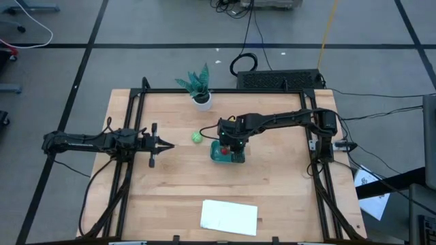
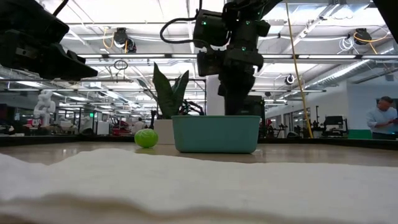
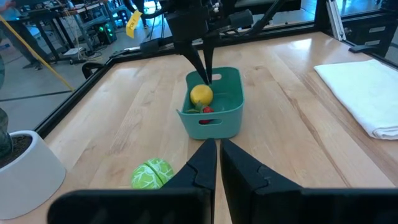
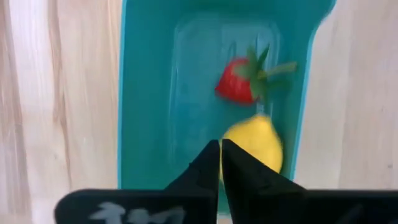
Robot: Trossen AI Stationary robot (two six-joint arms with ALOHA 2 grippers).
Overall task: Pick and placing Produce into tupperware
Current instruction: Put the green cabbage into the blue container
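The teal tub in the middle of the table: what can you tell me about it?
The tub is a small, shallow, teal plastic container, rectangular with rounded corners and a slot-like handle in its end wall. It sits upright on the wooden table, near the middle. Inside lie a yellow lemon and a red strawberry with a green top. The right tool hangs above it, fingers together. A green ball lies outside, apart from it, toward the left arm.

The wooden table (image 1: pixel 272 197) carries a teal container (image 1: pixel 227 155) near its middle, with a round green toy (image 1: pixel 197 137) on the boards just beside it, apart from its wall. A potted plant (image 1: pixel 201 95) stands near the far edge, and a white folded cloth (image 1: pixel 229 216) lies near the front edge.
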